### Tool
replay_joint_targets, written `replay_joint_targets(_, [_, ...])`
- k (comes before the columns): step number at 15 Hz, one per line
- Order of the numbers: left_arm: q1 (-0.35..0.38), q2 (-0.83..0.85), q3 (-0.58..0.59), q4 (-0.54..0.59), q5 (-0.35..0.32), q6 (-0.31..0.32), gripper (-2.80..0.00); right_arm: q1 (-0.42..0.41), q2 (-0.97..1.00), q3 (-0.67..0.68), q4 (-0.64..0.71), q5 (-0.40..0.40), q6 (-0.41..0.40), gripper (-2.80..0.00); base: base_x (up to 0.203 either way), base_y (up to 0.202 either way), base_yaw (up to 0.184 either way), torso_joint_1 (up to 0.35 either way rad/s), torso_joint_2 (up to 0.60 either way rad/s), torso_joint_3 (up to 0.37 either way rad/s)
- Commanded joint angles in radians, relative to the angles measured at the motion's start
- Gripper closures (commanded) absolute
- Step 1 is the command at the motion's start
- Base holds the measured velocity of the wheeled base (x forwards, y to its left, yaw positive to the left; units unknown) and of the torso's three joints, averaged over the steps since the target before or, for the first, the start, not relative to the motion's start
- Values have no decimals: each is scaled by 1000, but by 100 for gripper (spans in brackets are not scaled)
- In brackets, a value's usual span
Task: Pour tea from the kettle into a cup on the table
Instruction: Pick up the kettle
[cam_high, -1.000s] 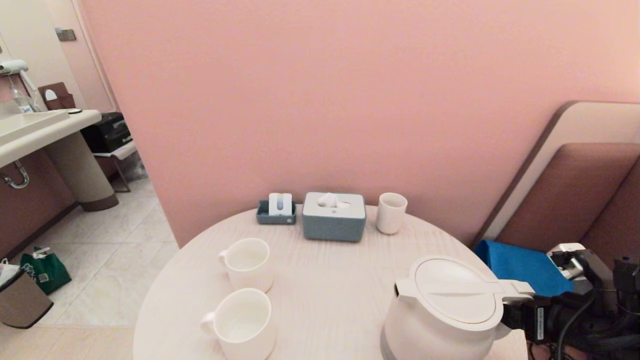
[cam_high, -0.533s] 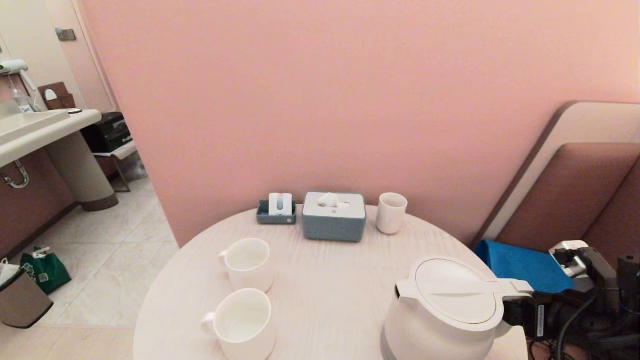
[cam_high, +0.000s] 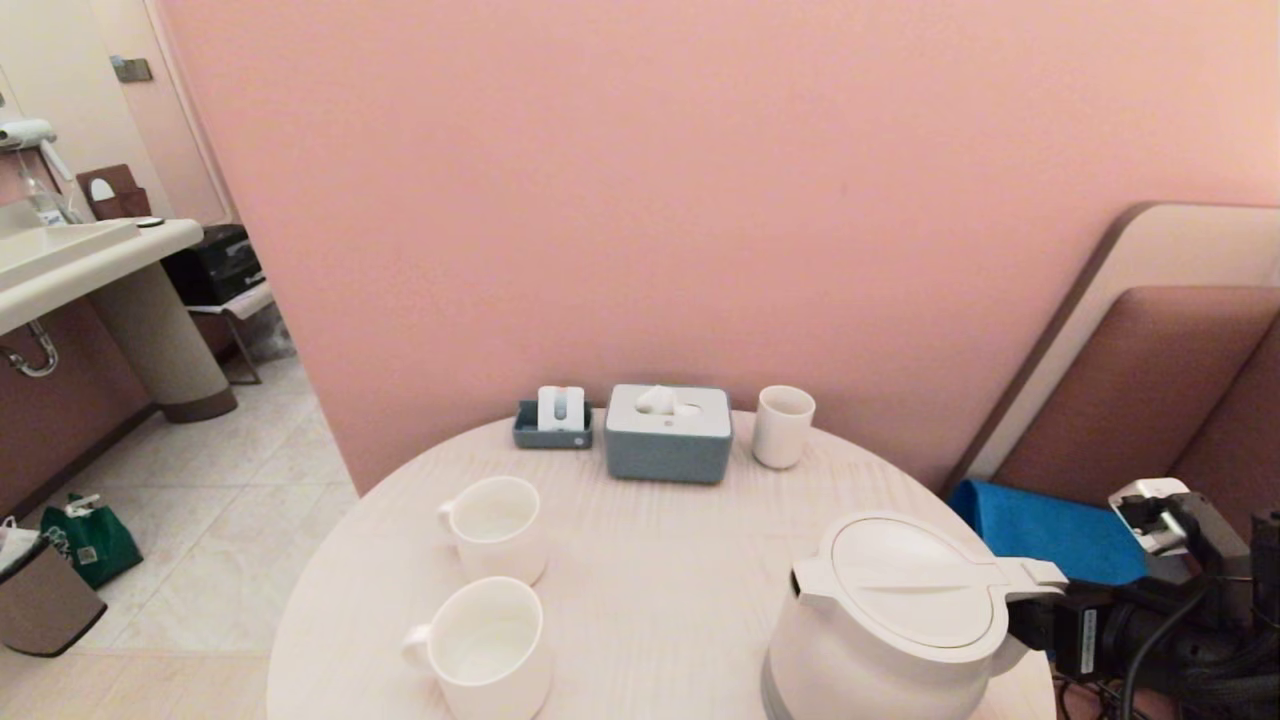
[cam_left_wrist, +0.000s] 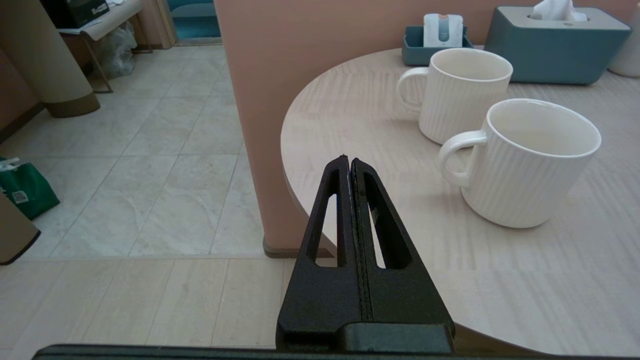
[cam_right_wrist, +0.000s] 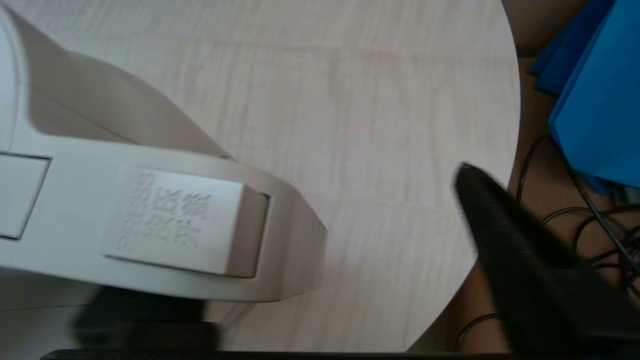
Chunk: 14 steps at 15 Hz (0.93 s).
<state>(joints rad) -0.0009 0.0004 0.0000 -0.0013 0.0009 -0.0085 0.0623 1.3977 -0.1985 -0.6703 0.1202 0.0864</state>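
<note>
The white kettle (cam_high: 900, 610) stands upright at the front right of the round pale table (cam_high: 660, 570), lid shut, spout toward the cups. My right gripper (cam_high: 1040, 632) is at its handle (cam_right_wrist: 175, 225), open: one black finger (cam_right_wrist: 500, 235) stands well clear of it, the other shows dark beneath the handle. Two white cups sit at the front left, one nearer (cam_high: 485, 645) and one farther (cam_high: 495, 525). My left gripper (cam_left_wrist: 349, 161) hangs shut and empty beside the table's left edge, short of the nearer cup (cam_left_wrist: 535, 160).
At the back by the pink wall stand a grey tissue box (cam_high: 668, 432), a handleless white tumbler (cam_high: 782, 425) and a small grey tray of sachets (cam_high: 553, 420). A blue cushion (cam_high: 1040, 530) and cables lie off the table's right edge.
My right arm has stayed at the kettle handle, its gripper starting to close. The kettle, the cups and the left arm have not moved.
</note>
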Motion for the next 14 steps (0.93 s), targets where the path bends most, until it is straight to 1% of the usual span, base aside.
replay_joint_targets(1, [0, 0, 0, 0, 1, -1, 0, 1, -5, 1, -5, 1, 0, 0, 0, 0, 0, 0, 0, 0])
replay_joint_targets(5, [0, 1, 0, 0, 1, 0, 0, 13, -17, 4, -3, 1, 0, 0, 0, 0, 0, 0, 0, 0])
replay_joint_targets(10, [0, 0, 0, 0, 1, -1, 0, 59, -22, 7, -3, 1, -5, 0, 0, 0, 0, 0, 0, 0])
replay_joint_targets(14, [1, 0, 0, -1, 1, -1, 0, 65, -48, 2, -3, -1, -5, 0, 0, 0, 0, 0, 0, 0])
